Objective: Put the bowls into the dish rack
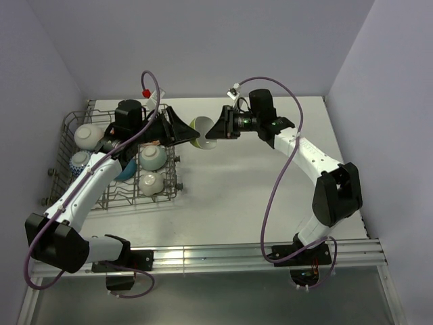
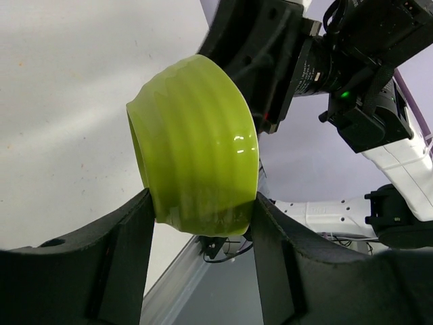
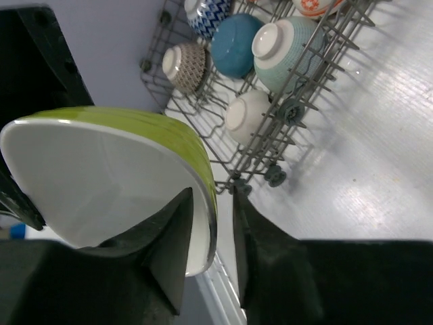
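Nearest, the left arm [image 1: 74, 196] and the right arm [image 1: 335, 193] rose from their bases at the near edge of the table [image 1: 230, 203]. Farther in, on the left side, the dish rack [image 1: 135, 203] stood on the table with several bowls among its tines. The right wrist view showed a small white bowl [image 3: 247, 116] nearest the rack's corner. Behind it were a pale green ribbed bowl [image 3: 291, 44], a plain blue bowl [image 3: 237, 44], a brown-patterned bowl [image 3: 186, 66] and a blue zigzag bowl [image 3: 206, 15].

Beyond these, just right of the rack and clear of the table, both arms met at one lime-green bowl [image 1: 201, 132] with a white inside, tipped on its side in the air. The left gripper [image 2: 203, 198] clasped it across the outer wall, one finger on each side of the ribbed body. The right gripper [image 3: 211, 203], opening, loosely straddled its rim from the opposite side, with one finger inside the bowl and one outside, set narrowly. Farthest back stood the pale rear wall.
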Robot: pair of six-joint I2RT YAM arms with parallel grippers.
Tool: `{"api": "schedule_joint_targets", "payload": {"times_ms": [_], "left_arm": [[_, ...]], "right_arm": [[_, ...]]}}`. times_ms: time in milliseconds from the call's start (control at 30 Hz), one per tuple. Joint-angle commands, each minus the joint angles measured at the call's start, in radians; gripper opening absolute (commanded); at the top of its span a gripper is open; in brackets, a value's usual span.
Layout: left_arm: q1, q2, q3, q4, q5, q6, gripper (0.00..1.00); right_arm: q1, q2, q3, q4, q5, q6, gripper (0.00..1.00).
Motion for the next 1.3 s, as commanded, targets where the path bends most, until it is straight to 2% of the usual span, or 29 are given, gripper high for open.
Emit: {"api": "schedule_joint_targets", "payload": {"times_ms": [0, 100, 167, 333, 433, 467, 567, 700, 867, 933, 1067, 1267], "left_arm": [[-0.007, -0.021, 0.044, 0.007, -0.019, 0.009, 0.0], [0.035, -0.037, 0.032, -0.022, -0.042, 0.018, 0.0], [0.064, -0.045, 0.02, -0.063, -0.042, 0.033, 0.0], [0.189, -0.039, 0.055, -0.317, -0.073, 0.168, 0.0], [0.246, -0.036, 0.087, -0.44, -0.171, 0.304, 0.0], [0.252, -0.033, 0.096, -0.514, -0.255, 0.382, 0.0], [0.259, -0.037, 0.118, -0.643, -0.367, 0.503, 0.0], [0.288, -0.077, 0.107, -0.706, -0.554, 0.617, 0.0], [0.312, -0.091, 0.098, -0.777, -0.683, 0.751, 0.0], [0.325, -0.1, 0.077, -0.797, -0.776, 0.798, 0.0], [0.335, -0.096, 0.041, -0.823, -0.903, 0.864, 0.0], [0.335, -0.05, -0.049, -0.821, -1.027, 0.864, 0.0]], "right_arm": [[0.024, 0.015, 0.043, -0.003, 0.002, -0.031, 0.41], [0.022, 0.01, 0.055, -0.014, 0.007, -0.041, 0.67], [0.021, 0.005, 0.063, -0.025, 0.011, -0.051, 0.79], [0.012, -0.019, 0.064, -0.051, 0.014, -0.079, 0.91], [0.005, -0.039, 0.06, -0.068, 0.025, -0.102, 0.99], [0.004, -0.047, 0.057, -0.08, 0.04, -0.12, 1.0], [0.002, -0.077, 0.043, -0.117, 0.074, -0.169, 1.0], [-0.005, -0.113, 0.011, -0.14, 0.102, -0.2, 1.0], [-0.008, -0.131, -0.008, -0.151, 0.122, -0.222, 1.0], [-0.008, -0.131, -0.008, -0.158, 0.128, -0.228, 1.0], [-0.01, -0.122, -0.001, -0.16, 0.122, -0.225, 1.0], [-0.01, -0.102, 0.022, -0.175, 0.123, -0.226, 1.0]]}}
